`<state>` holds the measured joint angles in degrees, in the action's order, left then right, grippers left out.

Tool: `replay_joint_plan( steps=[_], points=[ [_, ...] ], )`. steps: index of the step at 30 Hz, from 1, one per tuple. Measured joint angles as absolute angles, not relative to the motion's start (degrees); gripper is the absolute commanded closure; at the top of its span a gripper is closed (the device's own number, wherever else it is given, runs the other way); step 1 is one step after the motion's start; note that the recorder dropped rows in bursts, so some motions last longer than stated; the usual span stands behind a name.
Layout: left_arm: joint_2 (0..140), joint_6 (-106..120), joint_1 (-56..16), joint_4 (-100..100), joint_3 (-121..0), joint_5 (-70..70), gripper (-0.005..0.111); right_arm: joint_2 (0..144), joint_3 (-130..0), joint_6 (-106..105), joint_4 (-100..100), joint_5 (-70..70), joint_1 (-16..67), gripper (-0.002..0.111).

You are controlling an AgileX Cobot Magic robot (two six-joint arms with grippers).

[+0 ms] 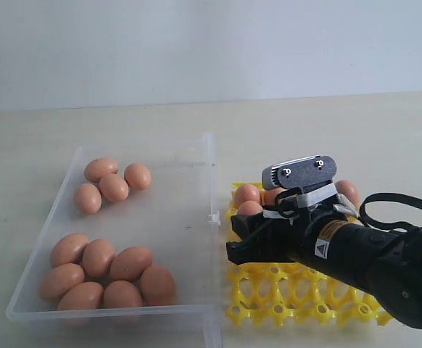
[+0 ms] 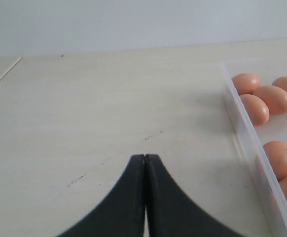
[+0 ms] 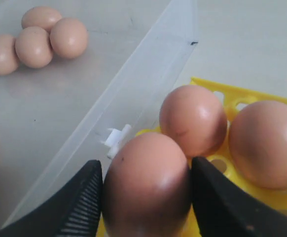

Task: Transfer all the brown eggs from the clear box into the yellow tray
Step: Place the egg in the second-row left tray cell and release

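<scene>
Roughly a third of the job is looking done: eleven brown eggs [image 1: 98,257] are lying in the clear box [image 1: 212,156], and a few are sitting at the far end of the yellow tray [image 1: 298,304]. The right fingers [image 3: 79,207] are clasping another egg [image 3: 146,187] over the tray corner beside the box, its long axis seemingly standing upright along them. The left fingers [image 2: 128,197] are pressing together, empty, above the tabletop [image 2: 84,108].

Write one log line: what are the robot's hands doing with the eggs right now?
right gripper: shut on brown egg over yellow tray | left gripper: shut, above table beside clear box | clear box: eleven eggs left
</scene>
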<state>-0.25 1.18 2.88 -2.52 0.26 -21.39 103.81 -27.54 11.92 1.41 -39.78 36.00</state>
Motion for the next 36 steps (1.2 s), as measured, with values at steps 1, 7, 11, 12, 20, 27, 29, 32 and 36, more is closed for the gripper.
replay_joint_plan(
  steps=[1, 7, 11, 12, 20, 27, 29, 32, 36],
  points=[
    [-0.25, 1.18, 2.88, -2.52, 0.26, -21.39, 0.107, 104.08, -27.88, 12.34, 1.24, -39.55, 36.0, 0.107],
    [-0.25, 1.18, 2.88, -2.52, 0.26, -21.39, 0.107, 104.73, -29.06, 14.62, 0.0, -38.31, 35.87, 0.077],
    [-0.25, 1.18, 2.88, -2.52, 0.26, -21.39, 0.107, 104.73, -29.32, 14.75, 0.0, -37.52, 35.87, 0.056],
    [-0.25, 1.18, 2.88, -2.52, 0.26, -21.39, 0.107, 104.73, -29.43, 14.75, 0.0, -37.34, 35.87, 0.053],
    [-0.25, 1.18, 2.88, -2.52, 0.26, -21.39, 0.107, 100.45, -29.43, 14.24, 0.0, -31.01, 35.87, 0.05],
    [-0.25, 1.18, 2.88, -2.52, 0.26, -21.39, 0.107, 88.59, -31.11, 6.37, 3.76, -23.87, 35.87, 0.065],
    [-0.25, 1.18, 2.88, -2.52, 0.26, -21.39, 0.107, 85.36, -34.27, 5.19, 4.63, -17.39, 35.87, 0.08],
    [-0.25, 1.18, 2.88, -2.52, 0.26, -21.39, 0.107, 83.41, -41.98, 3.08, 4.78, -4.5, 35.87, 0.101],
    [-0.25, 1.18, 2.88, -2.52, 0.26, -21.39, 0.107, 85.76, -56.66, 0.95, 4.67, 14.5, 37.43, 0.108]
  ],
)
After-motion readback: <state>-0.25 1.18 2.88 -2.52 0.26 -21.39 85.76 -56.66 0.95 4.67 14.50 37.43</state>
